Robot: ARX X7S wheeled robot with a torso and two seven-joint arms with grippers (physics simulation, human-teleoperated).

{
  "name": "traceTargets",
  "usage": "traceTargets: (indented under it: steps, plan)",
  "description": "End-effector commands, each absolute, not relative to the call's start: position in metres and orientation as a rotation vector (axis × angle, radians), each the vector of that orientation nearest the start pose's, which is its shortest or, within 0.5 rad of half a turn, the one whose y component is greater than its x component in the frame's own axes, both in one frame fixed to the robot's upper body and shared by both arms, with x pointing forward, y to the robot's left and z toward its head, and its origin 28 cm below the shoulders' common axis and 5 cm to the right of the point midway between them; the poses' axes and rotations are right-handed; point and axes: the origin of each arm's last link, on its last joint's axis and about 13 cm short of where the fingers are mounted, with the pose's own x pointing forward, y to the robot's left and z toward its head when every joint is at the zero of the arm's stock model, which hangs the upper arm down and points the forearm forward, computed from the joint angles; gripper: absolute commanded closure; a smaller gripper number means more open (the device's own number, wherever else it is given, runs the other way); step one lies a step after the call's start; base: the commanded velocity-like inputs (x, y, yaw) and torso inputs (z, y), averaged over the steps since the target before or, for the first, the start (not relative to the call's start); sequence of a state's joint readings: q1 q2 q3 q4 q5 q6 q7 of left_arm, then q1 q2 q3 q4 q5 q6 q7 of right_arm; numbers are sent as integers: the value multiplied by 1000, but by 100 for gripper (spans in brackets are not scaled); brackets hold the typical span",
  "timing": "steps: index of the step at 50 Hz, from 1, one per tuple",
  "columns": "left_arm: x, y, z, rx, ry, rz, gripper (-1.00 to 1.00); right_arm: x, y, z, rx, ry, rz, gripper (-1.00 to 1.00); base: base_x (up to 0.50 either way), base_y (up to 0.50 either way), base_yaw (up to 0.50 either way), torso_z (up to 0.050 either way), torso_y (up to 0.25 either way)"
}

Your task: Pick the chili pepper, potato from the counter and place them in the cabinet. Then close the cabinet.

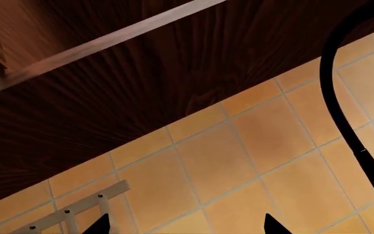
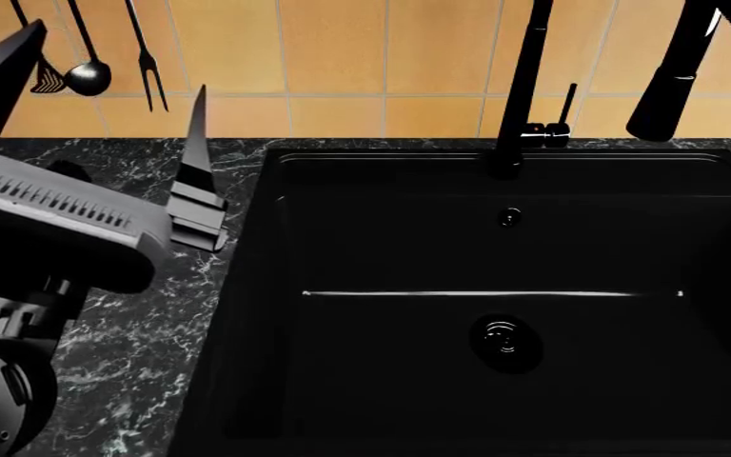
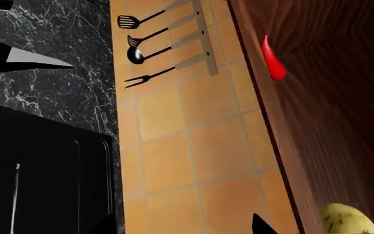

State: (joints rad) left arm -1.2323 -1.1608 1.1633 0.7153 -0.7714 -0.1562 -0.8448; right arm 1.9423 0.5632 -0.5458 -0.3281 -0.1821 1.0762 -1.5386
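Your right wrist view shows the pepper [image 3: 272, 58] and potato [image 3: 348, 220] against the wooden cabinet [image 3: 343, 122], evidently shelved, off the worktop [image 2: 137, 333]. Both arms' jaws are released.

Flat even render, sharp throughout; sink basin [image 2: 493, 314] near-black, faint highlight streak; tiles [image 2: 340, 48] bright.

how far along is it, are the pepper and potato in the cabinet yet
Done: the chili pepper and potato lie on the wooden cabinet surface. Left: close the cabinet.
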Motion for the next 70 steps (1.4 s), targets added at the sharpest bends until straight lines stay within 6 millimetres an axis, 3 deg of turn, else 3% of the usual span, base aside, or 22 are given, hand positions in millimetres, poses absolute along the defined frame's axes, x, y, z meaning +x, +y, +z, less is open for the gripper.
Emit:
traceTargets:
  steps: [1,16,54,70]
  plan:
    - [215,250,259,422,-621,-115,-100,188,-166,500,-1268,-234,819,-100,0,0,0,0,0]
    - [214,248,260,424,-620,-119,-100,191,-161,484,-1315,-197,903,-100,0,0,0,0,0]
    - [209,250,261,398,-620,-120,-100,242,-142,415,-1365,46,1040,-100,0,0,0,0,0]
    - [171,247,255,193,-611,-112,-100,246,-140,413,-1365,51,1044,-100,0,0,0,0,0]
